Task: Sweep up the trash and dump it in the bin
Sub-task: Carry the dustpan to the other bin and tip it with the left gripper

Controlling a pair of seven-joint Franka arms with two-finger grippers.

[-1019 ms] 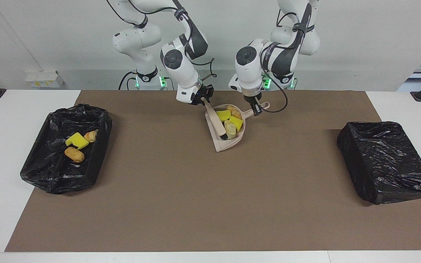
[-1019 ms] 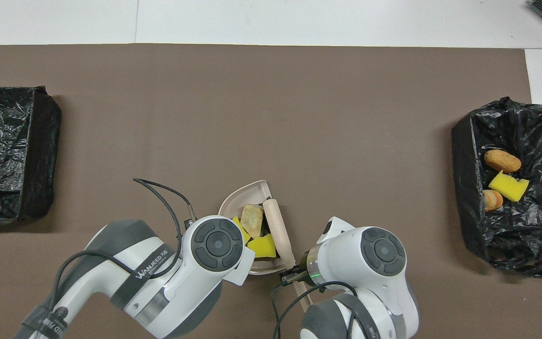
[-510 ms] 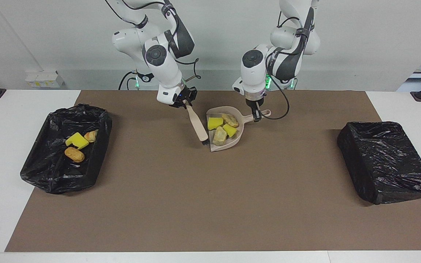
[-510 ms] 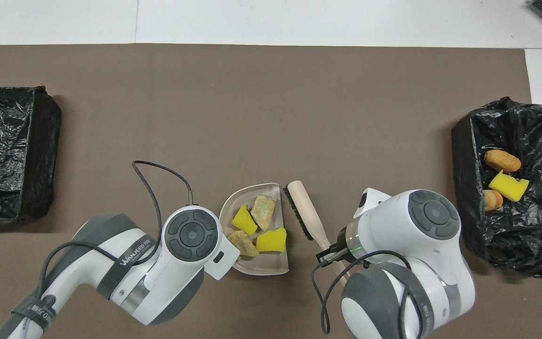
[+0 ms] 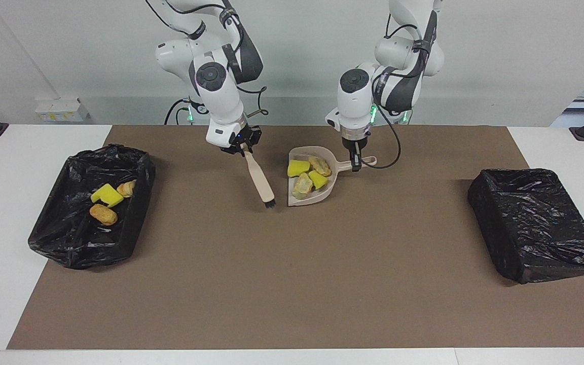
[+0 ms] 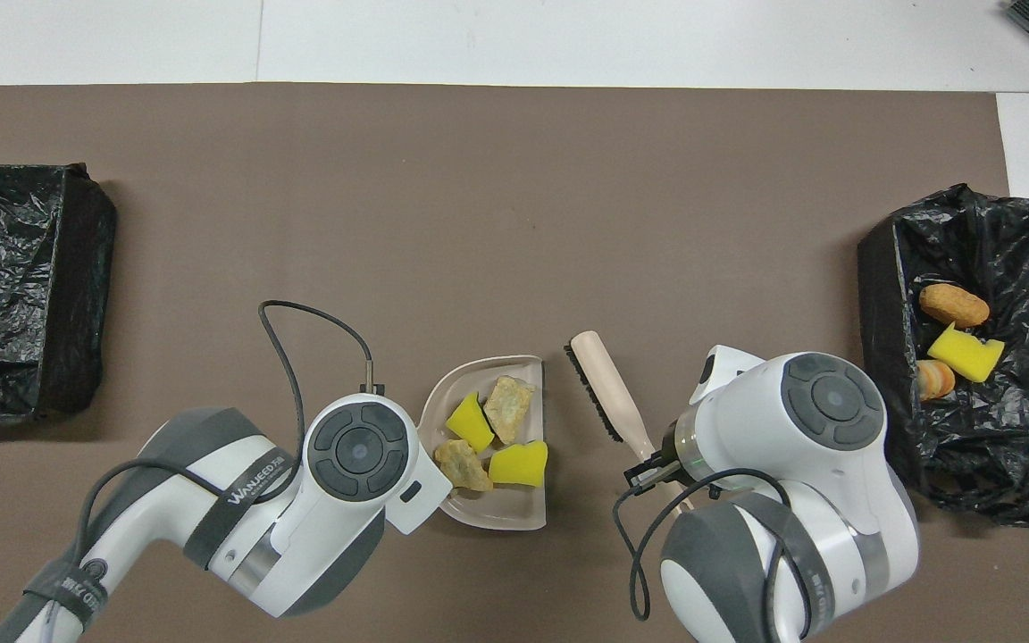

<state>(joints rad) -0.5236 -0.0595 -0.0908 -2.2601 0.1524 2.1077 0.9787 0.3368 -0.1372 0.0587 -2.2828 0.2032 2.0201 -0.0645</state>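
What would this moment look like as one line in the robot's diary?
left claw: shut on dustpan handle | right claw: shut on brush | trash: four scraps in dustpan, three in bin

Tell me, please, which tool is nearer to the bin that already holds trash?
The right tool. It holds the brush over the mat, toward that bin. The left tool grips the dustpan handle, beside the brush toward the other bin's end.

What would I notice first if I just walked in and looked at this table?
Probably the beige dustpan in the middle of the brown mat, loaded with bright yellow and tan scraps, its handle pinched by the left gripper. Beside it the right gripper holds a brush. Three more scraps lie in the black-lined bin at the right arm's end.
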